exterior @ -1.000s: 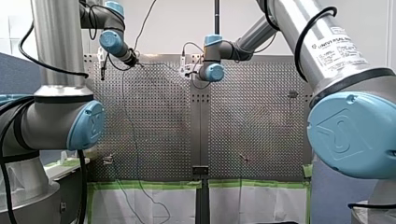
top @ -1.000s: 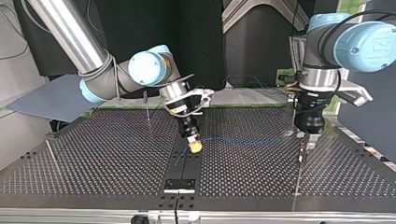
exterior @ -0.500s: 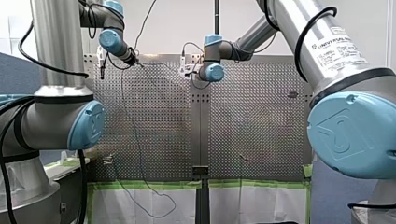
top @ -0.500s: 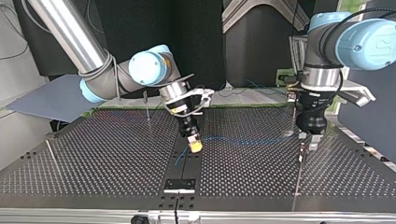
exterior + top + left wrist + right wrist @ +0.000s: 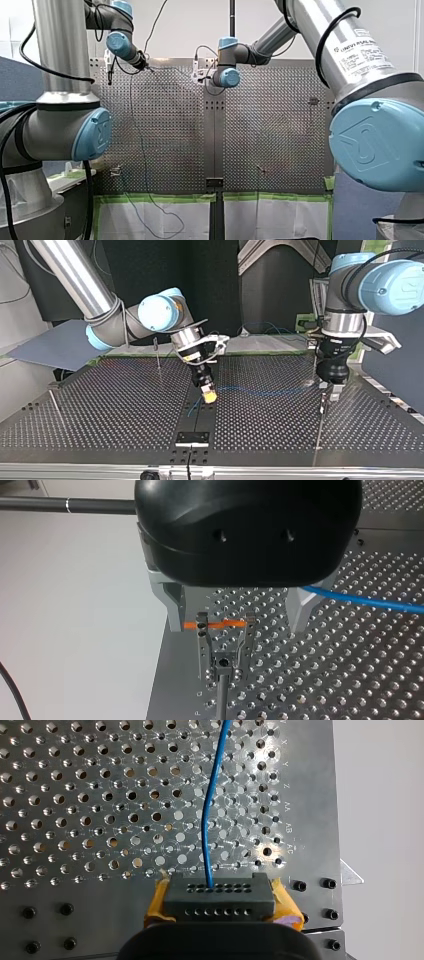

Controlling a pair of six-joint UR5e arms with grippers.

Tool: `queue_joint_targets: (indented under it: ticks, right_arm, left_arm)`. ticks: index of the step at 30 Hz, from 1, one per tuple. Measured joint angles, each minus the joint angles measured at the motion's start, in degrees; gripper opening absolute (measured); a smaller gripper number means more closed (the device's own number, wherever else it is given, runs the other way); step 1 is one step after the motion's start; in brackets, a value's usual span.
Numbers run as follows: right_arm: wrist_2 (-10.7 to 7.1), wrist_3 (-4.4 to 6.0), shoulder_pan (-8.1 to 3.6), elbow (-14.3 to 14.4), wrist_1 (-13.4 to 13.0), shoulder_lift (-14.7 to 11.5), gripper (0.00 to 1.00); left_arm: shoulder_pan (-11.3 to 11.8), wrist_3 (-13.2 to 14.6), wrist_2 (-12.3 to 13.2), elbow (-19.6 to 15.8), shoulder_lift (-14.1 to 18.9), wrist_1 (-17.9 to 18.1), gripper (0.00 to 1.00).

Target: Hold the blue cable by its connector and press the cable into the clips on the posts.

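In the front view my left gripper [image 5: 143,65] stood at the far edge of the perforated table [image 5: 270,125], toward the view's left, and my right gripper [image 5: 201,76] near the middle of that edge; both were too small there to tell how the fingers stood. The blue cable [image 5: 141,145] ran from beside my left gripper across the table to its near edge and curled in a loop past it. In the top view my right gripper [image 5: 208,397], with yellow pads, pointed down close over the table's middle seam. From it the blue cable [image 5: 260,389] stretched sideways above the holes to my left gripper [image 5: 332,391] at the view's right, which hovered over the top of a thin post [image 5: 320,425]. In the left wrist view my left gripper [image 5: 236,628] was released, its metal fingers [image 5: 172,605] spread wide to either side of a clip [image 5: 222,642] crossed by an orange band on the post [image 5: 220,700]. The blue cable [image 5: 365,599] passed just beside one finger and was not in the clip. In the right wrist view my right gripper [image 5: 220,906] was clenched on the black connector [image 5: 220,895], yellow pads [image 5: 155,905] pressed against its two ends, and the blue cable [image 5: 210,820] ran out of the connector ahead over the table.
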Motion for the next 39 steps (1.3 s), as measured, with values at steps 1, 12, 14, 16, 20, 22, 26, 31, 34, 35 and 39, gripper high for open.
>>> queue_joint_targets:
  ticks: [1,12,14,16,20,22,26,31,34,35,39]
  right_arm:
    - [0.00,0.00,0.01,0.0,0.0,0.0,0.00]
    - [0.00,0.00,0.16,0.1,0.1,0.0,0.00]
    - [0.00,0.01,0.13,0.1,0.1,0.0,0.00]
    - [0.00,0.00,0.14,0.1,0.1,0.0,0.00]
    - [0.00,-0.04,0.23,0.2,0.1,0.1,0.00]
    - [0.00,-0.03,0.25,0.2,0.1,0.1,0.00]
    - [0.00,-0.22,0.39,0.2,0.3,0.1,0.00]
    - [0.00,-0.38,0.42,0.3,0.4,0.1,0.00]
    - [0.00,-0.40,0.43,0.3,0.4,0.1,0.00]
    - [0.00,-0.41,0.44,0.3,0.4,0.1,0.00]
    - [0.00,-0.41,0.44,0.3,0.6,0.2,0.00]
  left_arm:
    - [0.0,0.0,0.0,0.0,0.0,0.0,1.00]
    - [-0.1,-0.1,0.0,0.0,0.0,-0.2,1.00]
    - [-0.3,-0.1,0.0,0.0,0.1,-0.5,1.00]
    - [-0.7,0.0,0.0,-0.3,0.2,-0.8,1.00]
    - [-1.8,-0.5,0.0,-1.9,1.5,-0.2,1.00]
    - [-2.5,-1.1,-0.2,-2.7,1.8,0.0,1.00]
    - [-4.3,-1.8,-1.6,-4.4,1.0,-0.5,1.00]
    - [-6.4,-1.2,-3.6,-5.0,-0.6,-2.1,1.00]
    - [-7.8,-1.7,-5.1,-5.0,-1.1,-2.6,1.00]
    - [-8.4,-2.1,-5.6,-5.0,-1.2,-2.7,1.00]
    - [-10.3,-3.9,-7.5,-5.0,-1.3,-2.8,1.00]
